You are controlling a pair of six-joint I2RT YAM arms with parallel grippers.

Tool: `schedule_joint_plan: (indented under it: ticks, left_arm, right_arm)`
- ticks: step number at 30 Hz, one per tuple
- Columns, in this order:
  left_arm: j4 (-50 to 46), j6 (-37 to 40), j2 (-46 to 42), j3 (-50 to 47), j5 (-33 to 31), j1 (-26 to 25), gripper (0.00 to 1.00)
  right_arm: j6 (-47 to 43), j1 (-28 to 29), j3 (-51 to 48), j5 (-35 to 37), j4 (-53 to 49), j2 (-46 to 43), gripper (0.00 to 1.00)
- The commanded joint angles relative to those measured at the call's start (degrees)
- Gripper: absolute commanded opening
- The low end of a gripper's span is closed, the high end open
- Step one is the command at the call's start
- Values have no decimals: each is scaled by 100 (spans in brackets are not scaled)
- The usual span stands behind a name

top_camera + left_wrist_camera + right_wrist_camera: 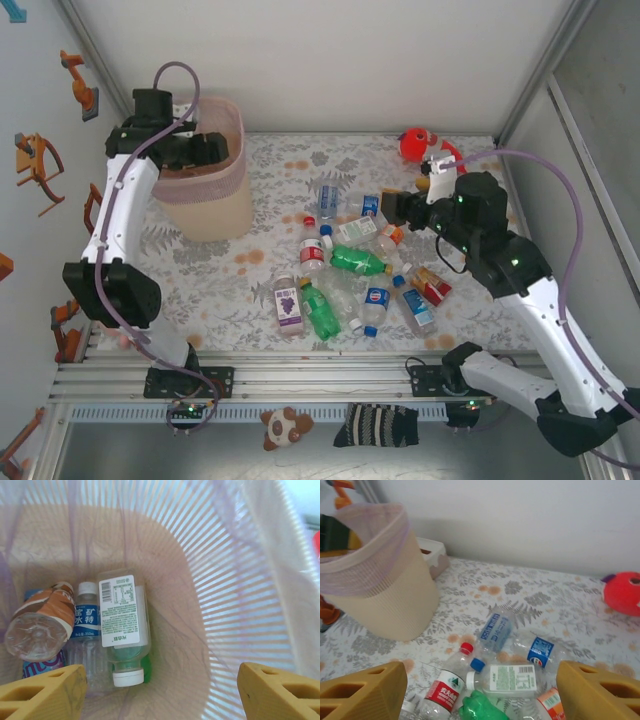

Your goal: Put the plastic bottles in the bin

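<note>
Left tool (160,680): spread, empty, over the pale pink mesh-sided bin (200,215), upper left.
Right tool (480,682): spread above small clear and green plastic bottles (345,260) heaped mid-frame.
Risk: I could clip crowded neighbours; they'd roll away.

Desk (300,165) has a leafy, flowery cloth on it. The bin (205,212) sits far left, plastic bottles (355,260) are scattered mid-right, and a red plush (415,143) sits far right.
</note>
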Motion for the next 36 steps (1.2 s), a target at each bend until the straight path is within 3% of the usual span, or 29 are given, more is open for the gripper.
schedule_joint_plan:
  ticks: [1, 15, 20, 29, 36]
  left_arm:
    - [147, -114, -435, -97, 199, 58, 78]
    - [1267, -539, -1927, -1083, 1072, 69, 79]
    - [1619, -775, -2220, -1431, 1256, 69, 79]
    - [1808, -905, -2349, -1751, 1429, 64, 79]
    - [1835, -931, -2429, -1895, 1493, 60, 80]
  right_arm:
    - [603, 17, -103, 631, -294, 71, 77]
    - [2012, 18, -946, 1118, -772, 585, 74]
    - [2488, 8, -1189, 1043, -649, 1117, 66]
    - [3486, -69, -1434, 945, 6, 2191, 69]
    - [4087, -311, -1389, 588, 443, 3185, 80]
